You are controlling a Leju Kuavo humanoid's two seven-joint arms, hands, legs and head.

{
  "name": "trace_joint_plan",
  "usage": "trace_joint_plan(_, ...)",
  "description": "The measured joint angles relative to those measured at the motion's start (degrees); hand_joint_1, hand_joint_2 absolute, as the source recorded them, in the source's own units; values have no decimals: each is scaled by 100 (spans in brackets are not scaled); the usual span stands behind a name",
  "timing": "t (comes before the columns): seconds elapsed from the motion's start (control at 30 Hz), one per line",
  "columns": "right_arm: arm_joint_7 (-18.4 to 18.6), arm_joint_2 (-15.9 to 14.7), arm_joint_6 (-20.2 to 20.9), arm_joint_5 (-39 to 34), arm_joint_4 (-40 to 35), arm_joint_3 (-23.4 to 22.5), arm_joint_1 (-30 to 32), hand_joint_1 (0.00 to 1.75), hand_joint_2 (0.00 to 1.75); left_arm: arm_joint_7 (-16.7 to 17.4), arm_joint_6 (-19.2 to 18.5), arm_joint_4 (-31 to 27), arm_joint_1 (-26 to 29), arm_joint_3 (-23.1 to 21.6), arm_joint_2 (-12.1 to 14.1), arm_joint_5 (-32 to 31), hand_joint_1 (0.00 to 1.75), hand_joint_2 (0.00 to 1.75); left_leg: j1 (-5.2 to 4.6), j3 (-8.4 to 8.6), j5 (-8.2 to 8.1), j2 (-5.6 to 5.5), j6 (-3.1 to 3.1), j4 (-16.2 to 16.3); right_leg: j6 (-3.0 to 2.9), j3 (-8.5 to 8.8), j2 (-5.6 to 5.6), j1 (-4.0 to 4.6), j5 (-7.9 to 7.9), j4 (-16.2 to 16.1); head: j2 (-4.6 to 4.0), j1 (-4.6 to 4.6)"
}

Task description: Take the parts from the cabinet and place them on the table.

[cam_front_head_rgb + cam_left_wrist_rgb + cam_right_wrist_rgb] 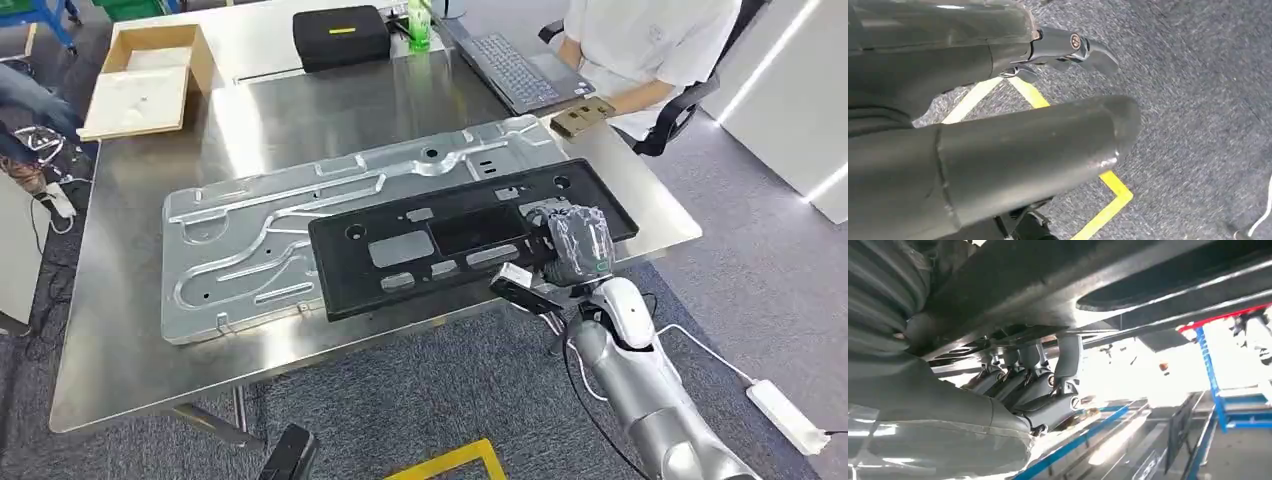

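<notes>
right hand (572,245): gripping black panel (450,240) at its near right edge | panel: lying across silver plate (270,235) on tabletop (130,350) | left hand (998,125): over carpet, fingers apart, holding nothing

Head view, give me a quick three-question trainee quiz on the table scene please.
1. True or false: the black panel lies partly over the silver metal plate.
2. Which hand grips the black panel's edge: A left, B right?
3. What lies open on the table's far side before the seated person?

Key: 1 true. 2 B, the right hand. 3 a laptop.
</notes>
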Motion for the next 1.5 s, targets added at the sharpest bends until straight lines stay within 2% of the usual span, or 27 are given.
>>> trace_joint_plan(0.07,-30,-50,13,-9,54,-4,-34,175,175,0,-7,0,-21,-7,-7,-9,0,0,41,45,51,21,77,-82,43,-103,-69,-23,-225,274,0,7)
trace_joint_plan(0.13,-77,-81,92,-15,107,-7,-68,175,175,4,-22,0,-32,-11,-7,-20,0,0,42,45,52,34,95,-82,97,-475,-81,-48,-623,1080,0,2)
trace_joint_plan(0.17,-122,-96,195,-15,138,-7,-67,175,175,9,-26,0,-29,-13,-7,-31,0,0,42,42,49,39,96,-81,118,-673,-84,-54,-759,1465,0,2)
trace_joint_plan(0.2,-163,-126,292,-30,181,-4,-66,175,175,20,-35,0,-28,-17,-7,-42,0,0,42,42,47,39,94,-79,130,-798,-90,-72,-777,1691,0,2)
trace_joint_plan(0.23,-216,-155,352,-68,214,-4,-66,175,175,26,-41,0,-27,-24,-7,-42,0,0,44,45,45,38,91,-79,140,-770,-100,-91,-650,1598,0,4)
trace_joint_plan(0.27,-260,-179,380,-105,240,-4,-69,175,175,39,-52,0,-29,-33,-9,-41,0,0,49,50,37,37,78,-71,145,-612,-116,-103,-417,1253,0,2)
trace_joint_plan(0.33,-293,-205,371,-116,253,-4,-106,175,175,44,-74,0,-33,-39,-11,-39,0,0,61,70,2,37,23,-51,149,-68,-171,-125,91,166,0,2)
trace_joint_plan(0.37,-297,-208,367,-116,262,-4,-127,175,175,46,-79,0,-35,-39,-9,-39,0,0,32,59,-6,40,-10,-48,141,9,-186,-93,-31,50,0,4)
trace_joint_plan(0.5,-308,-223,354,-116,306,-2,-133,175,175,57,-85,0,-47,-42,-9,-35,0,0,15,68,-3,56,-137,-72,-18,-26,-138,-36,-5,9,0,2)
trace_joint_plan(0.53,-312,-223,352,-116,306,-2,-133,175,175,57,-85,0,-49,-42,-9,-37,0,0,38,37,-62,55,-175,-33,-74,2,-139,-85,20,-34,0,-6)
trace_joint_plan(0.6,-304,-227,322,-103,308,-2,-152,175,175,57,-85,0,-51,-42,-9,-35,0,0,41,-179,-421,45,-178,532,-171,18,-140,-63,10,-37,0,-4)
trace_joint_plan(0.67,-214,-227,159,5,308,-2,-137,175,175,57,-83,0,-37,-42,-9,-39,0,0,40,-628,-817,43,-185,1485,-205,18,-138,-27,3,-35,0,-4)
trace_joint_plan(0.7,-159,-227,72,81,308,-2,-117,175,175,57,-81,0,-31,-42,-7,-42,0,0,39,-777,-871,43,-184,1780,-208,20,-139,-10,1,-29,0,-4)
trace_joint_plan(0.73,-91,-225,-22,162,308,-2,-100,175,175,57,-79,0,-28,-42,-7,-42,0,0,36,-800,-786,43,-168,1799,-218,27,-143,7,-6,-24,0,-2)
trace_joint_plan(0.77,-26,-221,-92,241,308,-2,-92,175,175,57,-74,0,-27,-42,-7,-42,0,0,25,-666,-550,46,-133,1486,-229,36,-170,21,-15,-16,0,-4)
trace_joint_plan(0.83,48,-221,-177,332,308,-2,-91,175,175,57,-65,0,-35,-42,-7,-39,0,0,-14,-198,-46,120,-33,495,-230,65,-192,45,-41,3,0,-4)
trace_joint_plan(0.87,61,-223,-208,350,308,-2,-86,175,175,57,-59,0,-45,-42,-4,-39,0,0,-69,-43,-4,298,42,114,-219,73,-213,49,-55,5,0,-2)
trace_joint_plan(0.9,72,-223,-228,361,308,-2,-86,175,175,55,-52,0,-62,-42,-4,-39,0,0,-104,0,-25,352,46,-11,-188,56,-232,101,-72,42,0,0)
trace_joint_plan(1.03,101,-225,-241,369,304,-2,-46,175,175,55,-41,0,-56,-48,-4,-39,0,0,-63,11,63,178,94,-66,-87,52,-374,99,-83,30,0,-2)
trace_joint_plan(1.07,103,-225,-245,369,299,-2,-45,175,175,52,-41,0,-61,-55,-9,-37,0,0,-51,19,92,155,108,-96,-48,33,-284,54,-162,115,0,2)
trace_joint_plan(1.17,103,-225,-284,369,297,-28,-25,175,175,50,-41,0,-70,-81,-11,-37,0,0,-39,12,106,54,141,-102,41,-462,-194,-5,-759,1193,0,-2)
trace_joint_plan(1.2,105,-225,-291,374,297,-30,1,175,175,50,-41,0,-60,-83,-11,-37,0,0,-39,9,105,17,141,-100,68,-638,-192,-33,-856,1540,0,2)
trace_joint_plan(1.27,105,-225,-293,400,297,-31,30,175,175,50,-41,0,-46,-83,-11,-37,0,0,-23,11,104,-52,132,-94,106,-612,-192,-81,-640,1439,0,2)
trace_joint_plan(1.33,105,-225,-295,411,295,-31,28,175,175,50,-44,0,-52,-90,-15,-37,0,0,15,15,83,-136,79,-59,140,-168,-143,-133,-129,539,0,0)
trace_joint_plan(1.37,105,-225,-300,411,293,-31,27,175,175,48,-44,0,-55,-90,-22,-35,0,0,26,10,63,-164,39,-36,160,19,9,-176,-46,105,0,2)
trace_joint_plan(1.4,105,-225,-306,411,295,-33,29,175,175,46,-44,0,-66,-90,-24,-33,0,0,-3,-41,61,-203,-14,-8,159,71,166,-153,-120,49,0,4)
trace_joint_plan(1.5,116,-236,-319,402,282,-42,57,175,175,39,-46,0,-52,-90,-28,-24,0,0,13,-54,113,-285,-117,-53,48,37,64,-101,-108,62,0,-2)
